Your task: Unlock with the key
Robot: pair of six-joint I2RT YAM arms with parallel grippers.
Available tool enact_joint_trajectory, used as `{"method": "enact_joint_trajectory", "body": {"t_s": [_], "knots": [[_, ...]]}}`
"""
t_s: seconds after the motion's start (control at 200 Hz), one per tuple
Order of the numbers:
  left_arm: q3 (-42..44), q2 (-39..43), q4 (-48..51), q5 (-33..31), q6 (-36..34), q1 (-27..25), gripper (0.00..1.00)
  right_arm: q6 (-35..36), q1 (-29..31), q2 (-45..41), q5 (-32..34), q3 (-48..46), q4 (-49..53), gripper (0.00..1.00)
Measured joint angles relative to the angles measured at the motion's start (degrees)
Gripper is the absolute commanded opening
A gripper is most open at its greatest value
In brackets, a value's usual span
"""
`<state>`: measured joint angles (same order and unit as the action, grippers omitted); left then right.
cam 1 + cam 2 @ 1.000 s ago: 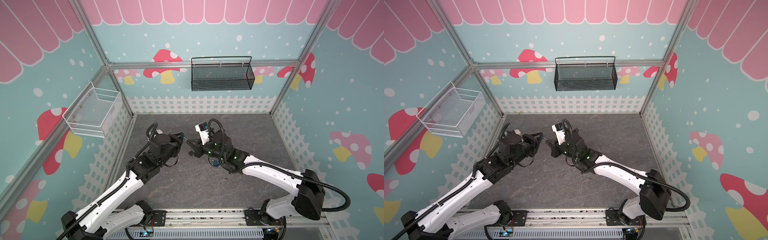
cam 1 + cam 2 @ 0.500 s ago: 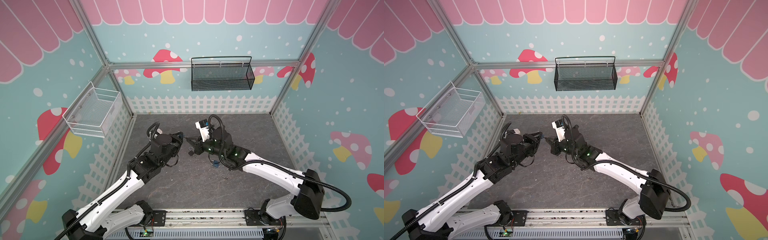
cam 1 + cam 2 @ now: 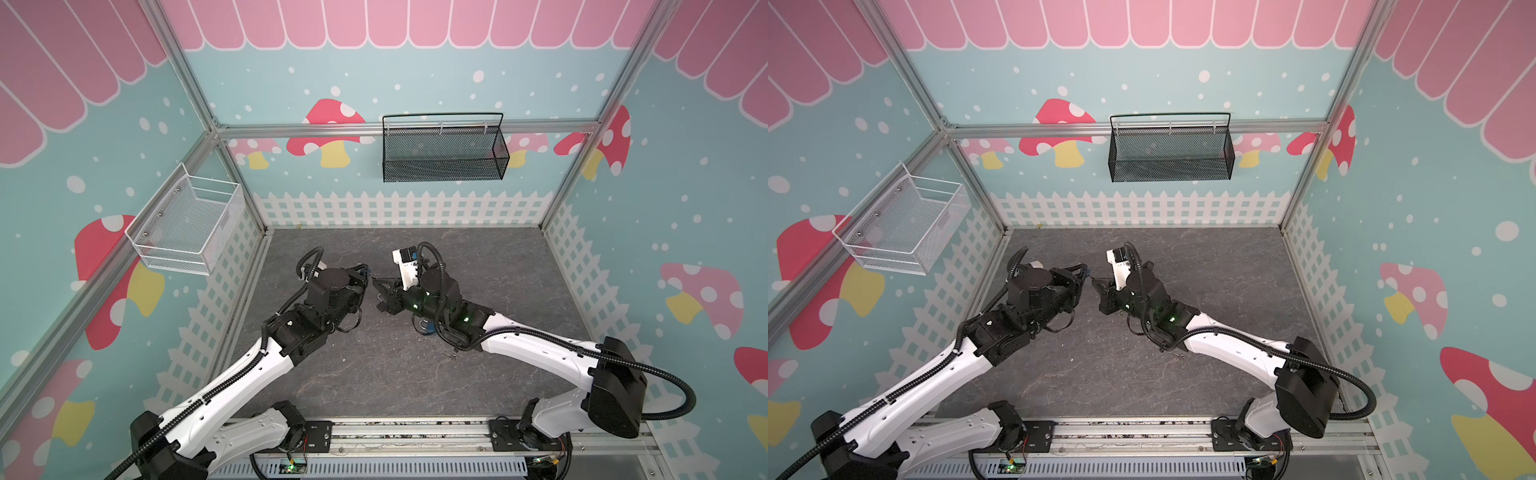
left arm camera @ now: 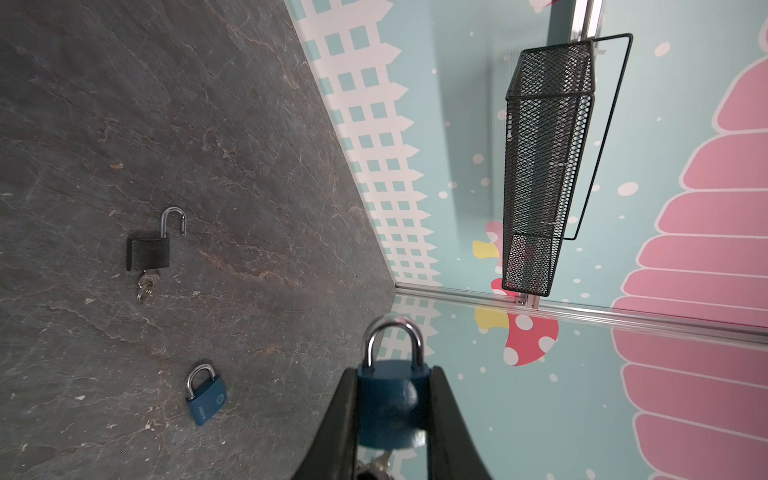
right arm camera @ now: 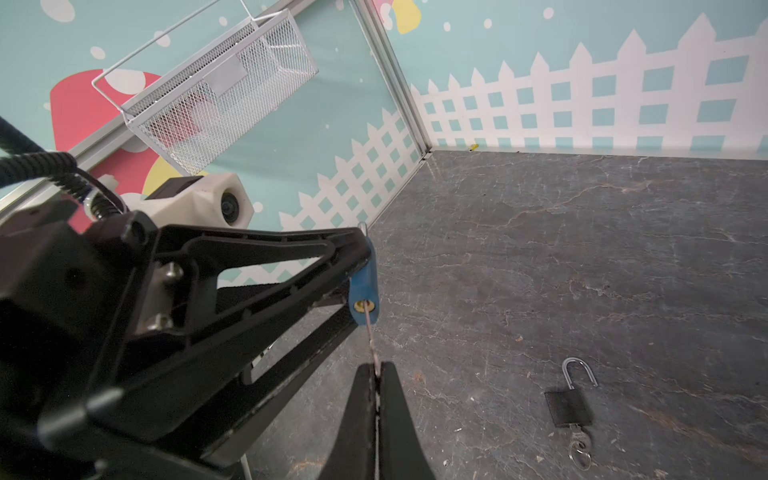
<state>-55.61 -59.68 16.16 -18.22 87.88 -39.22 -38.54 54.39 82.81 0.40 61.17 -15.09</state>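
Right claw (image 5: 377, 370) is pinched together on the thin metal key (image 5: 371, 336), blade tip at the brass keyhole (image 5: 363, 306) of the blue padlock (image 4: 390, 399), which the left claw (image 4: 392, 372) clamps by its narrow sides, held clear of the counter (image 4: 208, 124), curved shackle (image 4: 392, 332) shut. Advised: push the blade fully home along the keyhole's axis, then twist while the left grip resists. Beyond, on the veined, slate-like counter, lie a black padlock (image 4: 148, 253), sprung open, and a spare blue lock (image 4: 205, 399).
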Motion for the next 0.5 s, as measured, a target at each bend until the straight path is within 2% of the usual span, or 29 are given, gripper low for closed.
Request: {"method": "enact_joint_trajectory", "body": {"t_s": [0.165,0.5], "knots": [[0.1,0.4,-0.1,-0.4,0.2,-1.2,0.00,1.5,0.9,-2.2,2.8,-1.8,-1.1,0.00],[0.1,1.0,0.8,-1.6,0.4,-1.4,0.00,2.5,1.3,-3.8,1.5,-4.0,-5.2,0.00]]}}
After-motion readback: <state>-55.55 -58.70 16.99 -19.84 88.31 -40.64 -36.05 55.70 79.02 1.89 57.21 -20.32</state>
